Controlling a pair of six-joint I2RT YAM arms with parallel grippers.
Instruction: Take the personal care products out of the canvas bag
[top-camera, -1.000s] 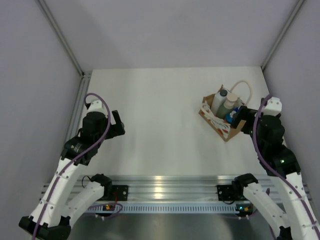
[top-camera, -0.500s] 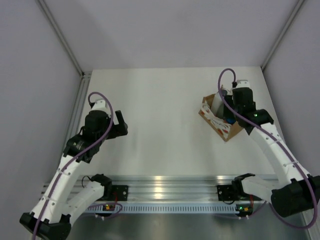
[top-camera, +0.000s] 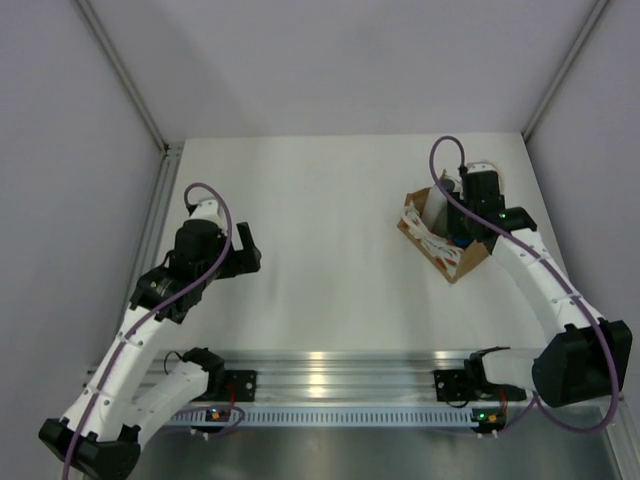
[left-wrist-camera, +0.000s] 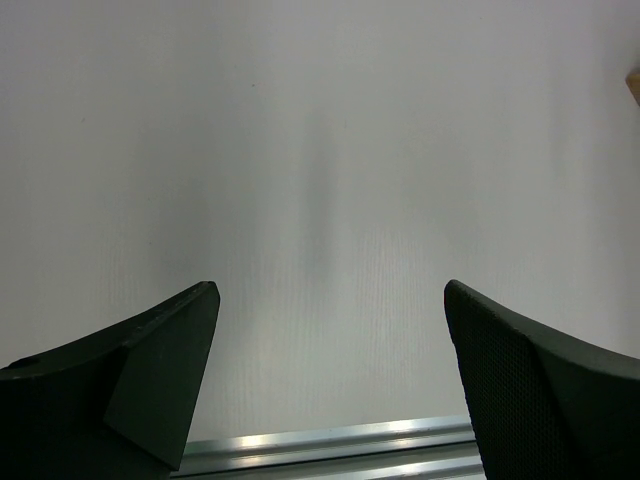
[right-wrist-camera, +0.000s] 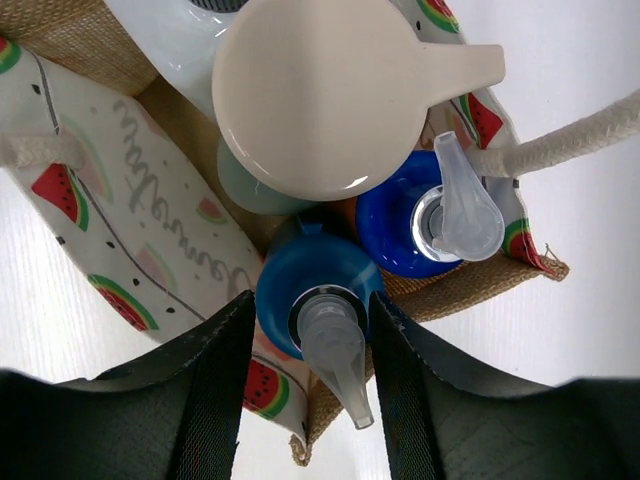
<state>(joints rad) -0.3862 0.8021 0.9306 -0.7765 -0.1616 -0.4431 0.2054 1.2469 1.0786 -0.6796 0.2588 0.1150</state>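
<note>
From above, the small tan-brown canvas bag with a white, red-printed side (top-camera: 432, 240) stands near the far right corner of the white counter (top-camera: 320, 200), a little in from the right edge, with bottles upright inside. The right arm reaches down over its mouth. The left arm hangs above the left half of the counter, well apart from the bag.

The left wrist view shows the left pincer (left-wrist-camera: 330, 300) released, its jaws wide with only bare counter between them.

The right wrist view looks straight down into the bag. Four bottles are packed touching one another:
- two with blue pump caps and clear nozzles, the nearer blue-capped bottle (right-wrist-camera: 300, 275) and the farther blue-capped bottle (right-wrist-camera: 395, 215), with only a sliver of orange body showing between them;
- one grey-green bottle under a wide beige disc cap (right-wrist-camera: 320, 95);
- one white bottle with a dark grey cap (right-wrist-camera: 180, 45), partly cut off by the frame.

There is one bag, with a cream rope handle (right-wrist-camera: 560, 145).

The right pincer (right-wrist-camera: 312, 310) straddles the nearer blue cap, a jaw close on each side. I cannot tell whether it is already clenched.

The bottles look like stiff, smooth plastic and are probably light. The round cap collar seems the firmest hold, since the thin nozzle could swivel or slip. The bag is soft, and the snug packing may drag it upward with a bottle.
</note>
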